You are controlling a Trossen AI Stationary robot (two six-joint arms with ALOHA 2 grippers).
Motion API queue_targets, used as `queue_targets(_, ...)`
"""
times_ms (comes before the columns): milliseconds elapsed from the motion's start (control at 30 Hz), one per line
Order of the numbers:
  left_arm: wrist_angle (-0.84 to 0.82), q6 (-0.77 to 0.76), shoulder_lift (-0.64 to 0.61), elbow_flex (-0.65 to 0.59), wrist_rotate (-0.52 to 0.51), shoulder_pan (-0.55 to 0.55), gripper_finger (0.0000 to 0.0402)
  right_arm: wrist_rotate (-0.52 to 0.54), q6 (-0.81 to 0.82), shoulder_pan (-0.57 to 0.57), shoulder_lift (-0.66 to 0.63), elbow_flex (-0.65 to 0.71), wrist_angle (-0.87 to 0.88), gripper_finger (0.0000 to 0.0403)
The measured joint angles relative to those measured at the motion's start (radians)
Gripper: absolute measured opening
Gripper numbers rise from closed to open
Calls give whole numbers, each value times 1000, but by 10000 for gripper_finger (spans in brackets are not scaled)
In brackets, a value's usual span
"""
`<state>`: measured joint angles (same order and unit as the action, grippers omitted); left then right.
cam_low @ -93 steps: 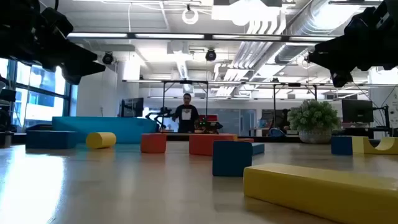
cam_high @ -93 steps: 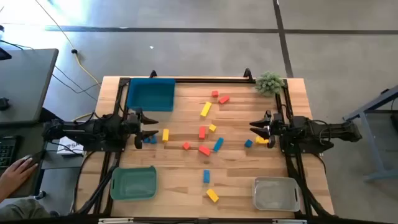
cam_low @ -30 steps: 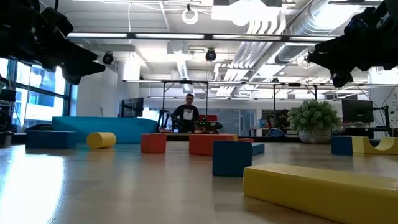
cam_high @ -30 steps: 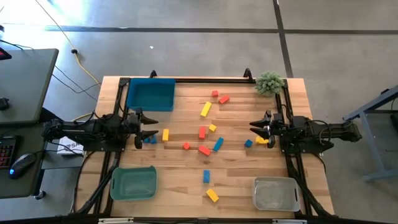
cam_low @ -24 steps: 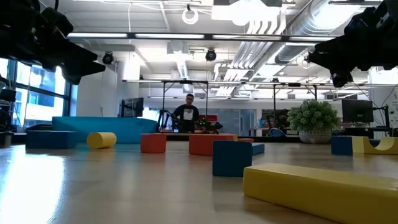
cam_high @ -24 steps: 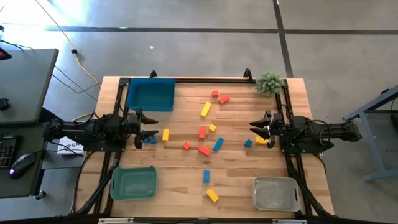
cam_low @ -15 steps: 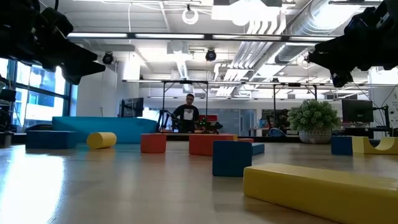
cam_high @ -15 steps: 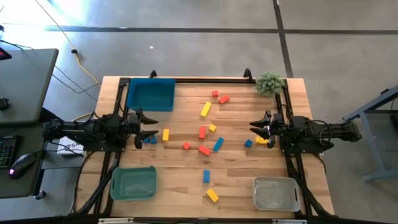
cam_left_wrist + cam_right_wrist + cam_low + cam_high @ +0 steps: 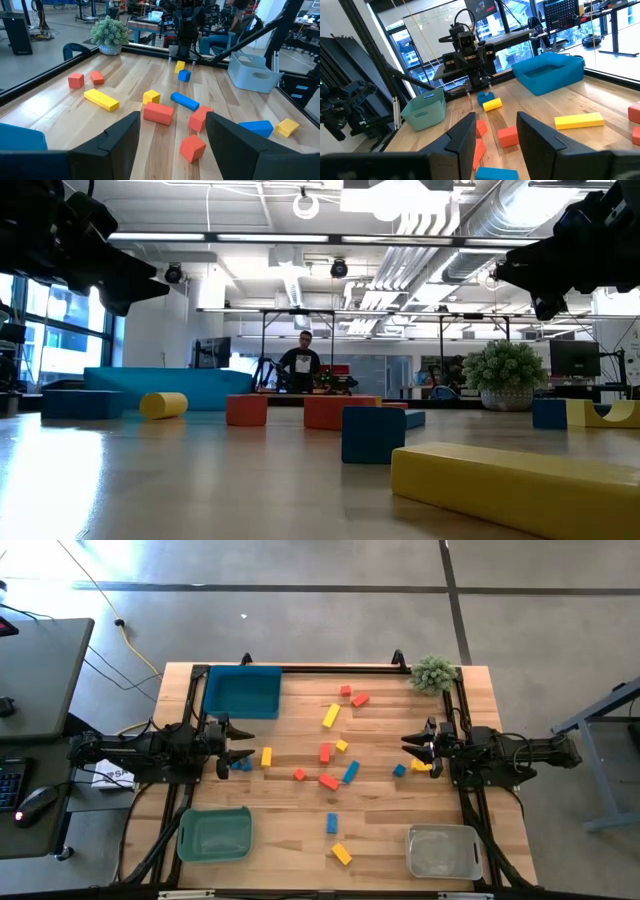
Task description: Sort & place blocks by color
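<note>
Left gripper sits at nine o'clock on the table, jaws half open and empty, blue blocks just beside it. Right gripper sits at three o'clock, jaws partly apart with nothing between them, a blue cube and a yellow piece close by. The blocks lie scattered across the middle: red, yellow, blue. Teal tray at eleven, green tray at seven, grey tray at five; all look empty, though it is hard to be sure from above.
</note>
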<state>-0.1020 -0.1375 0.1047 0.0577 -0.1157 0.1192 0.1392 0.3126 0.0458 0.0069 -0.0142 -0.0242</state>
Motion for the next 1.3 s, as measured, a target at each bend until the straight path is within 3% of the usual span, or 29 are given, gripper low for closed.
queue_targets(933, 0, 0, 0, 0, 0, 0, 213, 1, 0, 0, 0, 1, -7, 129)
queue_targets(1300, 0, 0, 0, 0, 0, 0, 213, 19, -66, 0, 0, -21, -234, 129)
